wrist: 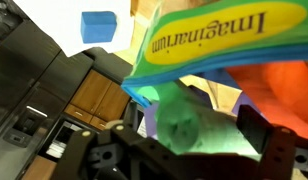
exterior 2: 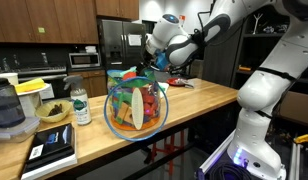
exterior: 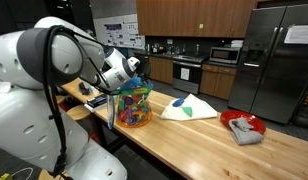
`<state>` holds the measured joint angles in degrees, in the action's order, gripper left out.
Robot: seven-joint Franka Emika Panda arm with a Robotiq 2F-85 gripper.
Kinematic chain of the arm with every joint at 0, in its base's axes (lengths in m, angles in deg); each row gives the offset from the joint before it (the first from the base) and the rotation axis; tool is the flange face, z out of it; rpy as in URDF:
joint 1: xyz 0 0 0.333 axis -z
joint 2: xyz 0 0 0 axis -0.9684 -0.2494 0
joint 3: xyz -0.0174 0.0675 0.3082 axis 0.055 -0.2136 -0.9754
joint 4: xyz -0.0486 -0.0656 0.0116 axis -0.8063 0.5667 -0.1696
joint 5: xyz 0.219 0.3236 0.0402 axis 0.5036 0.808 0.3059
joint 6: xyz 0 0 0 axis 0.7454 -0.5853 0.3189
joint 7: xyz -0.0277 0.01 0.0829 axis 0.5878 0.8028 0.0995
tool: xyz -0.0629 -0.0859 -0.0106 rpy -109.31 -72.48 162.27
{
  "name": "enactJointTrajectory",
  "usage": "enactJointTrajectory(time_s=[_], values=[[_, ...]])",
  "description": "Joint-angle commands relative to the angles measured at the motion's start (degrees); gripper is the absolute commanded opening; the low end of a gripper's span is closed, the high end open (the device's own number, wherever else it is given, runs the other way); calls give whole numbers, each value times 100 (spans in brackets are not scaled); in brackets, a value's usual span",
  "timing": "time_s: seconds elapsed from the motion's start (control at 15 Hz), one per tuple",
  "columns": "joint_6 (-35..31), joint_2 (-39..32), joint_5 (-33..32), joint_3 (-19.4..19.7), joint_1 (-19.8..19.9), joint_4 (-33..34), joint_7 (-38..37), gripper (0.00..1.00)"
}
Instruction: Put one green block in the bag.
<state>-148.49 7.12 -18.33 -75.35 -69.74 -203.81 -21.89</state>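
The green block [wrist: 182,122] is seen in the wrist view between the dark fingers of the tool [wrist: 194,135], which is open, just beside the yellow-and-green printed header of the bag [wrist: 209,40]. In both exterior views the tool is held at the bag's top, and the bag [exterior 2: 136,105], filled with multicoloured blocks, is stood upright on the wooden tabletop [exterior: 184,140]. Farther along the tabletop, a white sheet [exterior: 199,113] and a red bowl [exterior: 230,118] are seen, well apart from the bag.
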Motion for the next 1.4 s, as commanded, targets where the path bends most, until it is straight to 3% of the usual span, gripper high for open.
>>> enactJointTrajectory(time_s=[0.0, 0.67, 1.33], values=[[0, -1, 0, 0, 59, -12, -16, 100], [-508, 152, -144, -84, 335, -100, -427, 100], [-899, 386, -302, -226, 1439, -218, -1605, 100]])
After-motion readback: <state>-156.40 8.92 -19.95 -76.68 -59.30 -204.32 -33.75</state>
